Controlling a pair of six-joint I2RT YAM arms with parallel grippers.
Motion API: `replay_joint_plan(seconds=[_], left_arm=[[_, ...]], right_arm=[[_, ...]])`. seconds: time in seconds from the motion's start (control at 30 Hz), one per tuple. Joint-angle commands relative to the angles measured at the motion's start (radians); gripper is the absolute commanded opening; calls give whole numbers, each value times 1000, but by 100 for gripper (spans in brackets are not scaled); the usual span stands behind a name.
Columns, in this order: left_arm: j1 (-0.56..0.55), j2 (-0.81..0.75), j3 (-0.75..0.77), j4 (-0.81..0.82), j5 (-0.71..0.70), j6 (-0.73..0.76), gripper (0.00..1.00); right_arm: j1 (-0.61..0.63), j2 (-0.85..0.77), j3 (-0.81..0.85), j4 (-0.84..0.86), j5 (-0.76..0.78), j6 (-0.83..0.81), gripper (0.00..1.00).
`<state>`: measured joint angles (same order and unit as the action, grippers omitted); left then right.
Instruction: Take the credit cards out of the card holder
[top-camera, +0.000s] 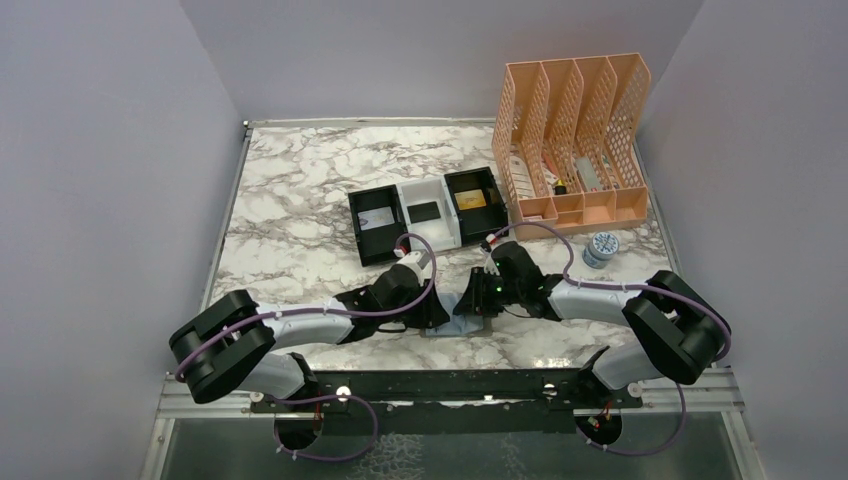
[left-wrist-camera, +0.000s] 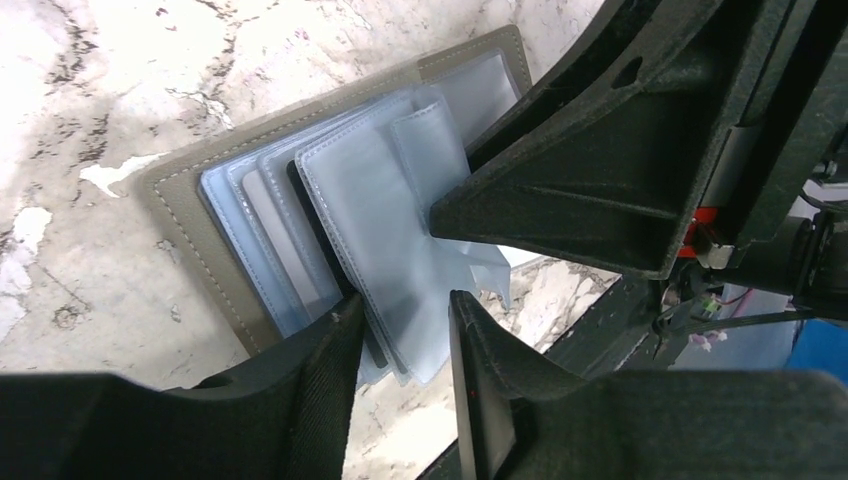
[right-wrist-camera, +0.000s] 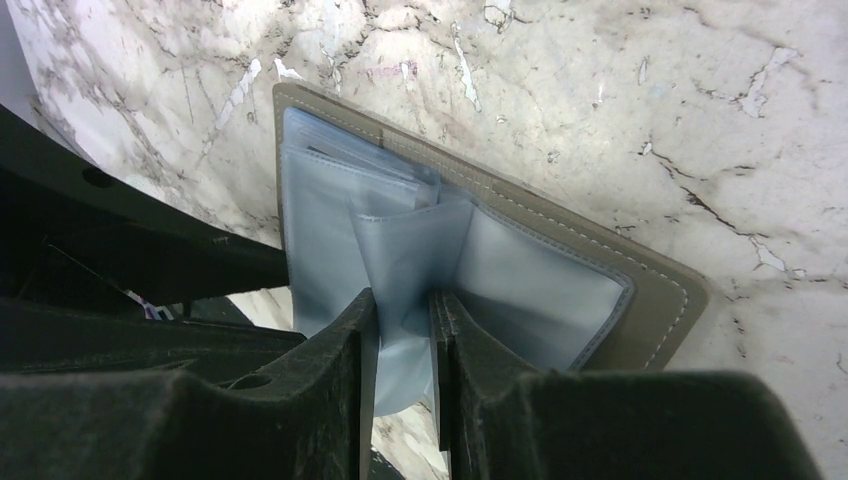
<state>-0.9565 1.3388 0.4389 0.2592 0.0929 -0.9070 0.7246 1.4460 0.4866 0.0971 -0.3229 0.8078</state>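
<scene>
On the counter (top-camera: 300, 200), by its near edge, the card holder (right-wrist-camera: 650, 290) lies open. The right gripper (right-wrist-camera: 403, 305) pinches one clear sleeve (right-wrist-camera: 400, 245). The left gripper (left-wrist-camera: 405, 320) stands narrow, not shut, around other sleeves, so it could grab floppy plastic, miss the credit cards and drag the holder.

card holder (right-wrist-camera: 540, 290): on table (top-camera: 300, 200), near edge | tray (top-camera: 420, 188): behind | rack (top-camera: 575, 100): far right

a table (top-camera: 300, 200) topped in white marble pattern with grey veins sits boxed in by a plain lilac-grey left wall (top-camera: 100, 150), back wall (top-camera: 420, 50) and right wall (top-camera: 770, 130). the light is soft and even. a silver metal rail (top-camera: 200, 405) runs along the near edge.
</scene>
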Motion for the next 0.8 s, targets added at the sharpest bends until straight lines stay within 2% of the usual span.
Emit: replay_joint_plan(seconds=[0.0,0.07,0.2,0.4,0.5,0.6,0.77], left_arm=[[-9,-21,30,45,69,-11,35],[-10,-39,29,45,60,-29,31],[-10,-73,28,46,50,-26,31],[-10,-36,51,61,85,-14,32],[-10,-21,53,72,92,-12,32],[-10,-12,63,77,101,-4,40],[-10,16,70,98,114,-1,47]], right_arm=[[7,14,-36,-45,1,-2,26],[7,6,-40,-27,-20,3,27],[6,-18,-42,-22,-30,15,33],[5,-71,-21,-43,-42,27,41],[6,-112,-7,-88,-1,30,44],[6,-163,10,-162,74,29,48],[6,-270,25,-272,204,36,51]])
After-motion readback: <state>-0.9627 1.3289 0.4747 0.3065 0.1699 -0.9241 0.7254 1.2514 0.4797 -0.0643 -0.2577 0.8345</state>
